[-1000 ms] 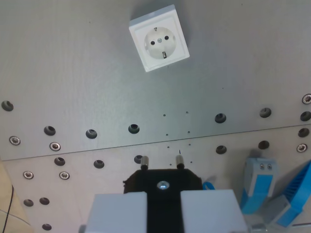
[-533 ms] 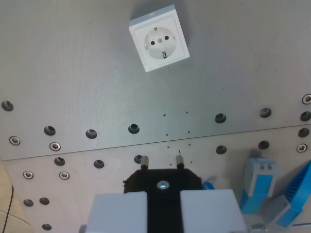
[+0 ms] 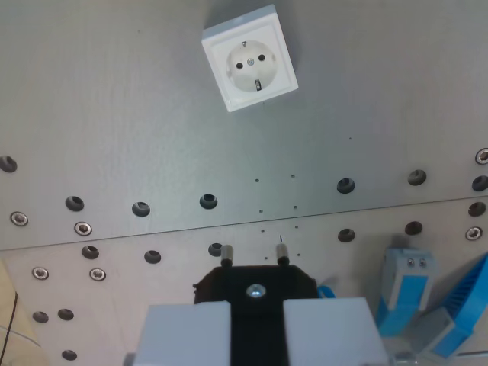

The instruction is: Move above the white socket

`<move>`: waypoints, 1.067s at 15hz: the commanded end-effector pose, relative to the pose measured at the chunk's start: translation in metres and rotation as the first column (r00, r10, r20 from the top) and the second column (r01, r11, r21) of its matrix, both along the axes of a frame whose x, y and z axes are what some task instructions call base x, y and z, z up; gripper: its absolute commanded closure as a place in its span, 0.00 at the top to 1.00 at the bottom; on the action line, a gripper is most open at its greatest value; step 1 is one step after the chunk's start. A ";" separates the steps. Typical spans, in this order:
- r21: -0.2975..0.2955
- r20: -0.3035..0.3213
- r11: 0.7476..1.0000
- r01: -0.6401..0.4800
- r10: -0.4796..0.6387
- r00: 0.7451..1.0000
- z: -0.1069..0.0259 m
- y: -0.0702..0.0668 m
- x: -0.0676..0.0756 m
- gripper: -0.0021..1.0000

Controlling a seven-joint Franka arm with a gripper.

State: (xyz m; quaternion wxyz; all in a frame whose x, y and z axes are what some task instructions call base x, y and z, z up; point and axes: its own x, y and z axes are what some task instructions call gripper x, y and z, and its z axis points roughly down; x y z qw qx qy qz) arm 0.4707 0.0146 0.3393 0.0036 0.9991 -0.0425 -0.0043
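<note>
- Wrist view: the white socket (image 3: 249,58) is seen near the top edge, lying flat on the grey metal plate (image 3: 114,114), turned slightly askew, its two pin holes facing up.
- Well below the socket, at the bottom edge, the gripper (image 3: 255,324) is seen holding a black plug (image 3: 255,288); the jaws are closed narrowly on the plug body, and its two metal pins (image 3: 254,255) point toward the socket.
- The plug is judged to be held pins-forward so that it can later be lined up with the socket holes; the socket is not yet under the pins.
- Between the socket and the plug, a row of bolt holes (image 3: 208,201) and a seam (image 3: 229,226) across the plate are crossed.
- Far from the socket, at the wrist view's lower right, blue-and-grey parts (image 3: 408,290) stand beside the gripper, clear of the straight path.
- A forward travel toward the socket is judged to remain.
</note>
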 end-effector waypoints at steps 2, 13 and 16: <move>0.001 0.049 0.998 -0.064 0.064 0.997 -0.012 -0.001 0.000 0.00; -0.008 0.077 0.985 -0.171 0.171 0.982 -0.056 -0.005 0.001 0.00; -0.012 0.074 0.980 -0.200 0.200 0.977 -0.071 -0.006 0.002 0.00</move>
